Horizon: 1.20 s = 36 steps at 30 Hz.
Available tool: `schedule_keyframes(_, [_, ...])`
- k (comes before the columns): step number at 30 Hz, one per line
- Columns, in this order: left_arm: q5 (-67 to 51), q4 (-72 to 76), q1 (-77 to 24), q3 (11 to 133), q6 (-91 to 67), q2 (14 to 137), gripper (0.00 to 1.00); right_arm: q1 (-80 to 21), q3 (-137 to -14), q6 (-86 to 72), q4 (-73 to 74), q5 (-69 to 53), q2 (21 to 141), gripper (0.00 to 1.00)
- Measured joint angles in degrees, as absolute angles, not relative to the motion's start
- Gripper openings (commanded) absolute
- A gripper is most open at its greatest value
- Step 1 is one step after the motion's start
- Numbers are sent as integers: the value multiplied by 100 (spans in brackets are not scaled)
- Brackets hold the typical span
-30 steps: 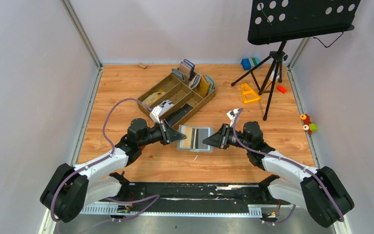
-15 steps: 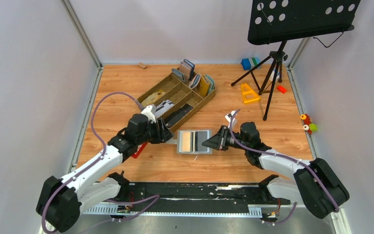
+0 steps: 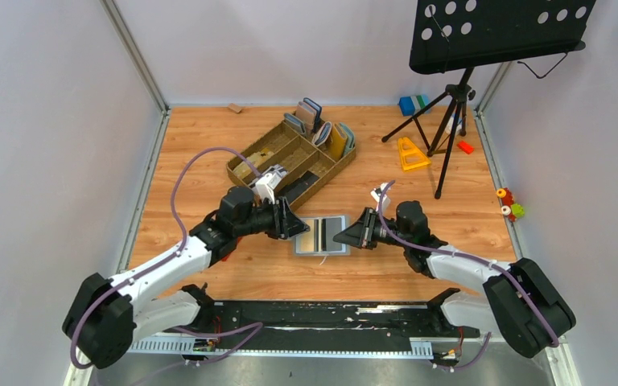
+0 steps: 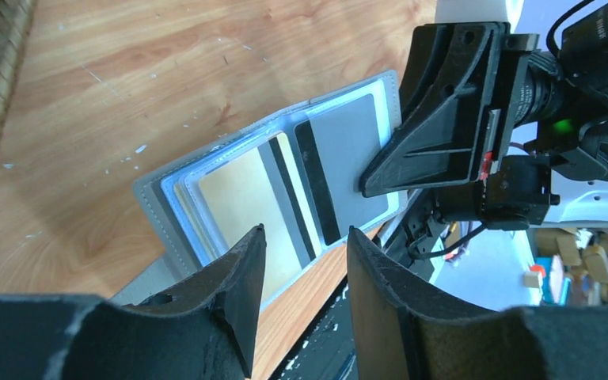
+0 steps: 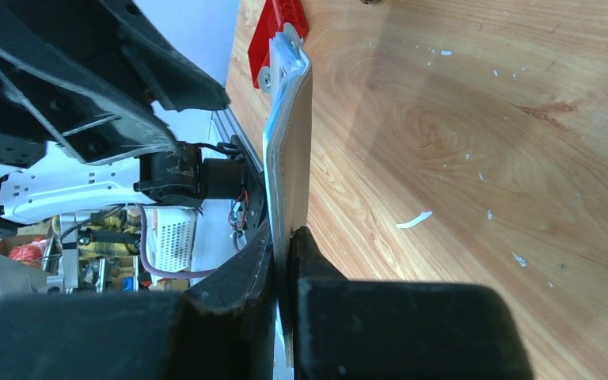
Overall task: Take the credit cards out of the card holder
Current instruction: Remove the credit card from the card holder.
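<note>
Bright, even light; soft shadows.
We see the left gripper (image 4: pixel 305 237) soft-focused close up, pale glare on the table (image 4: pixel 166 47) beyond its fingertips (image 4: pixel 245 253).

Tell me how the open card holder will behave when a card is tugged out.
The card holder likely bends at its fold, being a thin bi-fold pinched at one edge by the jaws of the right gripper. It looks light, so tugging a card could drag it. Its glossy sleeves probably let cards slide.
</note>
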State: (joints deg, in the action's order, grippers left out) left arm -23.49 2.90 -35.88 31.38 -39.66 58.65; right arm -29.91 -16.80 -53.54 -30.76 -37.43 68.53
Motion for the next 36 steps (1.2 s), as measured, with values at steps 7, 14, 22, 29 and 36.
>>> schedule_keyframes(7, [-3015, 1461, -3288, 2689, -4484, 6541, 43, -2991, -1680, -5470, -3103, -3804, 6718, 0])
schedule_keyframes(14, [-3603, 2600, -3197, 2499, -5074, 6967, 44, -2991, -1680, -5728, -3411, -3942, 6716, 0])
schedule_keyframes(22, [-3940, 3706, -3074, 2174, -5647, 7105, 47, -2991, -1675, -5994, -3734, -4027, 6716, 0])
schedule_keyframes(29, [-4257, 4805, -3061, 2058, -6257, 7483, 48, -2991, -1671, -6171, -3977, -4095, 6744, 0])
schedule_keyframes(36, [-4348, 5269, -3061, 1984, -6466, 7577, 50, -2991, -1671, -6278, -4108, -4128, 6748, 0])
